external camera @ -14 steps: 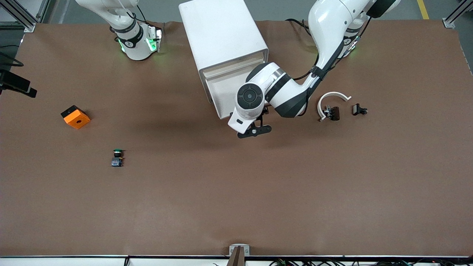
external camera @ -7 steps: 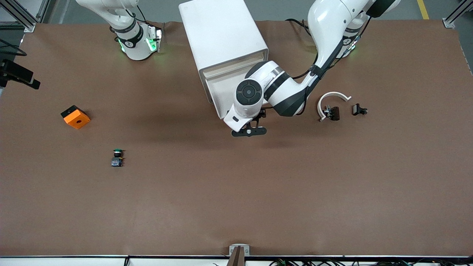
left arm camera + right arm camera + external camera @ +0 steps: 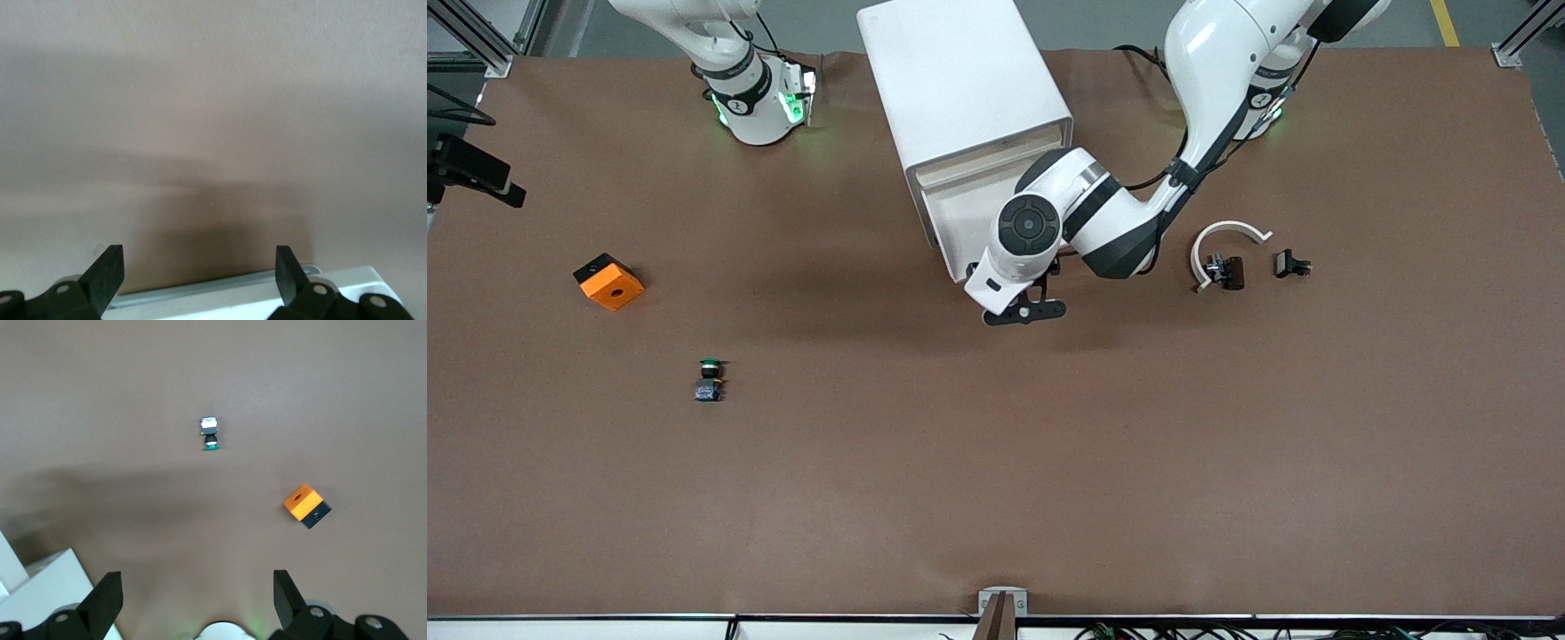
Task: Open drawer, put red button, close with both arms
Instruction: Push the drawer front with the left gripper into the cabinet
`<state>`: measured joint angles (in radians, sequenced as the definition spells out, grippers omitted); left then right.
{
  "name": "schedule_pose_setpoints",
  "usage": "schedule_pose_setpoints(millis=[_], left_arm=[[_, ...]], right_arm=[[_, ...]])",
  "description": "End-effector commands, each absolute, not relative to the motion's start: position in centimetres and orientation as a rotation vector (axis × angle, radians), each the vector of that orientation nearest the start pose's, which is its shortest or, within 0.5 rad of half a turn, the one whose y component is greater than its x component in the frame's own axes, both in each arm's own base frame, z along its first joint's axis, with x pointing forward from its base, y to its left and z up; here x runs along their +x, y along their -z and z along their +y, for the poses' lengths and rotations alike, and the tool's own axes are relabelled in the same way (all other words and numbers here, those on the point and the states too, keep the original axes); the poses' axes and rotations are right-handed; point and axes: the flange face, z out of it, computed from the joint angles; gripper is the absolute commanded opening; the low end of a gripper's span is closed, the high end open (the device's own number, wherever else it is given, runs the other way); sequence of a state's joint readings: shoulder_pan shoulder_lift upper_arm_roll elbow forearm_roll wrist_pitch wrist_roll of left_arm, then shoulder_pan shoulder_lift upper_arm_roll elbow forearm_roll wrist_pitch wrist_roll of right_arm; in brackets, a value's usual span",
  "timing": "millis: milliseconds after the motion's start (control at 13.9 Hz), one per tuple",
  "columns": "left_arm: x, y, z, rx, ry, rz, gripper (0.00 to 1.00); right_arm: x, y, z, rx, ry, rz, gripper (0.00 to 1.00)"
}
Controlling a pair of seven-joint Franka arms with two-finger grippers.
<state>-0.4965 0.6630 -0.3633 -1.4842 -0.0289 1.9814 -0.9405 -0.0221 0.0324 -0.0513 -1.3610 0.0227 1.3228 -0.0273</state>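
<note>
The white drawer cabinet [image 3: 960, 89] stands at the table's middle, near the arms' bases. My left gripper [image 3: 1023, 311] hangs open and empty just in front of the drawer front [image 3: 947, 218], low over the table. In the left wrist view its fingers [image 3: 107, 270] stand wide apart over the drawer's white edge [image 3: 267, 300]. The red button [image 3: 1224, 270] lies on its side toward the left arm's end, its dark red cap inside a white arc piece [image 3: 1227, 233]. My right gripper [image 3: 197, 587] is open and empty, high over the table.
A green-capped button [image 3: 710, 378] and an orange block [image 3: 608, 282] lie toward the right arm's end; both show in the right wrist view, button [image 3: 211, 433], block [image 3: 307, 506]. A small black part [image 3: 1291, 264] lies beside the white arc.
My left gripper has slid along the drawer front toward the right arm's end and a little closer to the cabinet. A black part at the right arm's edge of the front view has shifted.
</note>
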Motion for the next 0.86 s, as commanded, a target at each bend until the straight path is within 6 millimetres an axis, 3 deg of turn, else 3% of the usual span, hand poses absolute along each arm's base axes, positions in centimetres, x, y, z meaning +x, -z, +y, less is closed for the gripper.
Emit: schedule_pose_setpoints(millis=[0,432,793], left_arm=[[46.6,-29.8,-49.9,-3.152,-0.496,-0.301,1.0],[43.1,-29.5,-51.4,-3.113,-0.691,-0.457,1.0],[40.8,-28.8,-52.4,-3.075,-0.831,-0.53,1.0]], right_arm=[[52.7,-68.5,-4.9,-3.13,-0.073,-0.014,1.0],[50.2,-67.8,-5.2,-3.118,-0.022,-0.001,1.0],[50.0,-67.8,-5.6,-3.109,-0.033,0.059,1.0]])
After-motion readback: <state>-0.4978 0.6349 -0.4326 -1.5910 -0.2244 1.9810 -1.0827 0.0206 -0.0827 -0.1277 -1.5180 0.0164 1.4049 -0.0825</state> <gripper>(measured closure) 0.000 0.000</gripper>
